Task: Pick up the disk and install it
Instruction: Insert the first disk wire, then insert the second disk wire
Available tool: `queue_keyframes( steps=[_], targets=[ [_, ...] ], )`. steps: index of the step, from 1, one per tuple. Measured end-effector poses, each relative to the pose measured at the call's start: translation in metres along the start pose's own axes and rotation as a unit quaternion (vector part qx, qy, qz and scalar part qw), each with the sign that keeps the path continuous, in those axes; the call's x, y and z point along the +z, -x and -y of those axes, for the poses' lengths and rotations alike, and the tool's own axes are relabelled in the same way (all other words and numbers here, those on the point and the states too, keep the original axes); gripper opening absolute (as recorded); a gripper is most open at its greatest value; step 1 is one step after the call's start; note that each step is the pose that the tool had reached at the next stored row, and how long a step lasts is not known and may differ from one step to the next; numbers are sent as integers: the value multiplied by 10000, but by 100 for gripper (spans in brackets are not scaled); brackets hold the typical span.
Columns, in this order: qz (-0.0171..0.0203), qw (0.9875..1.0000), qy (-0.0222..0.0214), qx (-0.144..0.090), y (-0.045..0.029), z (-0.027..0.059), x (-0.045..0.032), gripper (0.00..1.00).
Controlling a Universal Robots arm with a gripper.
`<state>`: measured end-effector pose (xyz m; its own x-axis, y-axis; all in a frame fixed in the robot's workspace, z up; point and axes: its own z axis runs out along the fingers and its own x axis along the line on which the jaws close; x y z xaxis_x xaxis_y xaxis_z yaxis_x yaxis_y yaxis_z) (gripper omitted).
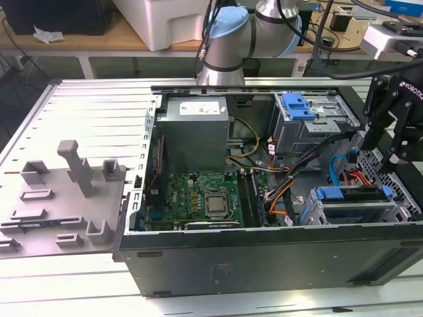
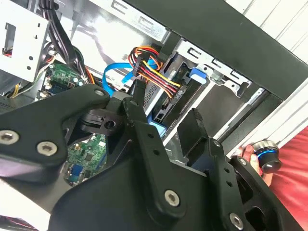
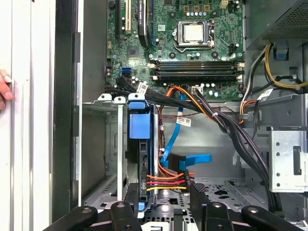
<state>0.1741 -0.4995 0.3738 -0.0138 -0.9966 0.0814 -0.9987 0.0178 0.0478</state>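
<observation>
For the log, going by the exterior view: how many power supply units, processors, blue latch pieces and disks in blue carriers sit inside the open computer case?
Power supply unit: 1
Processor: 1
Blue latch piece: 1
Disk in blue carrier: 1
Total: 4

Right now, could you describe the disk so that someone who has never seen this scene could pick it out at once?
Start at the open computer case on the slatted table and go to its corner at the exterior view's right, below the gripper. There a grey drive cage holds the disk on edge. Its blue carrier and the coloured power cable plugged into it distinguish it from the blue latch on the farther cage.
</observation>
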Motion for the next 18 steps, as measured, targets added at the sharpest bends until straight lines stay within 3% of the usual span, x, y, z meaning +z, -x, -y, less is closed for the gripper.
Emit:
queue_keyframes(
  steps=[17,18],
  targets=[
    [-6,10000,0,0,0,0,0,55],
    [-32,10000,2,2,3,0,0,55]
  ],
)
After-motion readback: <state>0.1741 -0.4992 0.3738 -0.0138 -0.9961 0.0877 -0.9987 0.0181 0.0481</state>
